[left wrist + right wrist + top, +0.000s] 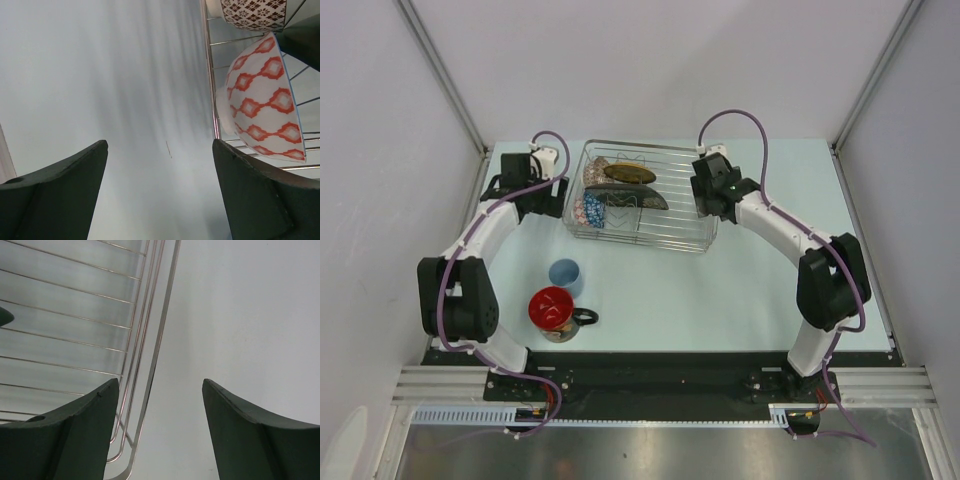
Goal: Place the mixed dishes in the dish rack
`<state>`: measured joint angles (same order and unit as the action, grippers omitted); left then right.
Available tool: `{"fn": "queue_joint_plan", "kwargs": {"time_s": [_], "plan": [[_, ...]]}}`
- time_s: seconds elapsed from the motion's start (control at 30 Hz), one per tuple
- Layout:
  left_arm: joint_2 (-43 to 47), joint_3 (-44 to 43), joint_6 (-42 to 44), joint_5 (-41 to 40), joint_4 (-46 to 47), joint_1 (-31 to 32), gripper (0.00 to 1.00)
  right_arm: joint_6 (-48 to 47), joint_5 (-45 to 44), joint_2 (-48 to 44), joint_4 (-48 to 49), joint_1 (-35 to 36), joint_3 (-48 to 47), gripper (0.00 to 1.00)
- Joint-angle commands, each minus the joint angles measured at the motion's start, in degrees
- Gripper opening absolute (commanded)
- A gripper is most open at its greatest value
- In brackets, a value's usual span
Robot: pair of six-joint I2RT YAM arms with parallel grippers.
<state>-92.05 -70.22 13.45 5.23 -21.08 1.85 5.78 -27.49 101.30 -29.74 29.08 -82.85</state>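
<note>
- Top external view: cup (566, 273) and mug (555, 313) stand lower left; rack (682, 215) upper centre holds a bowl (588, 210).
- Left gripper (160, 145) and right gripper (160, 381): jaws apart, empty.

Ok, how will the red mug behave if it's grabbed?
The mug looks like glazed ceramic, so it is probably rigid, slick and breakable. Standing upright, it likely won't tip easily. Its side handle may pull it off-centre in a grip.
</note>
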Motion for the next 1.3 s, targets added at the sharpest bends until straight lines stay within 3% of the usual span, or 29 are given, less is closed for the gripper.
{"fn": "queue_joint_plan", "kwargs": {"time_s": [0.0,0.6,1.0,1.27], "plan": [[1.2,1.1,-1.7,3.3,1.7,0.1,0.91,2.7,0.9,0.0,-0.1,-1.0,1.7,0.72],[2.2,8.3,2.7,0.7,2.5,1.5,0.91,4.8,3.6,-2.3,2.0,-3.7,10.0,0.71],[13.8,19.0,7.8,-0.1,0.3,5.4,0.91,6.9,3.8,-7.6,2.8,-5.1,18.7,0.70],[18.4,21.4,7.6,-0.1,-0.8,5.4,0.91,8.7,4.8,-13.2,2.3,-4.6,23.6,0.69]]}}
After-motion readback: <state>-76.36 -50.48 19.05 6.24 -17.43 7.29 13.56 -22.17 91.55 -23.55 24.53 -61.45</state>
